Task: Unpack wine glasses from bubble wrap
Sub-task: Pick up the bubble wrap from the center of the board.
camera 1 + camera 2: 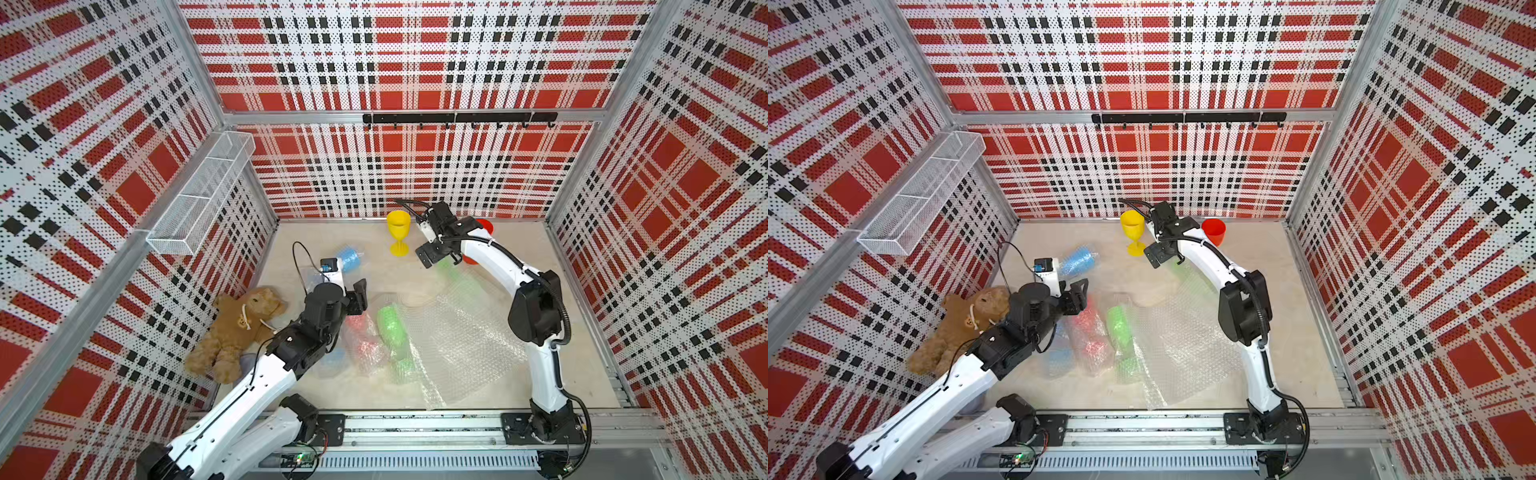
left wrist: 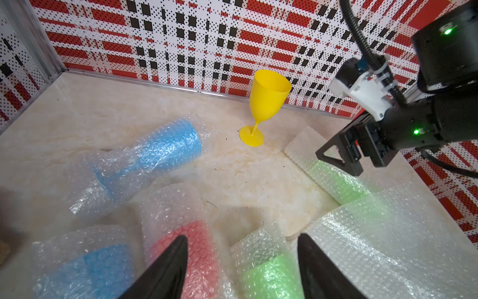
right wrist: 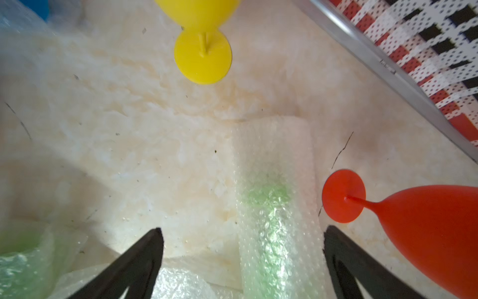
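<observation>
- the yellow goblet (image 1: 399, 235) is standing upright and unwrapped on the desk (image 1: 582, 299), close to the back wall.
- the red goblet (image 1: 1214, 230) is also standing unwrapped on its foot, near the yellow goblet; the right arm is partly hiding it in both top views.
- the right gripper (image 3: 243, 231) is hovering low between those two goblets, jaws spread wide and gripping nothing.
- directly under the right gripper, a green goblet in bubble wrap (image 3: 269, 207) is lying on its side on the desk.
- the left gripper (image 2: 241, 237) is hanging above the cluster of bundles, jaws released, nothing sitting between them.
- below the left gripper, a wrapped red goblet (image 1: 361, 336) and a second wrapped green goblet (image 1: 390, 324) are lying side by side, their wrappings touching.
- a wrapped blue goblet (image 2: 155, 152) is lying farther back, apart from the cluster.
- another wrapped blue goblet (image 2: 85, 264) is lying just beside the wrapped red goblet, on the left arm's side.
- a loose bubble wrap sheet (image 1: 469, 345) is lying spread flat on the desk between the second wrapped green goblet and the right arm.
- a brown teddy bear (image 1: 237, 328) is lying by the left wall, beside the left arm.
</observation>
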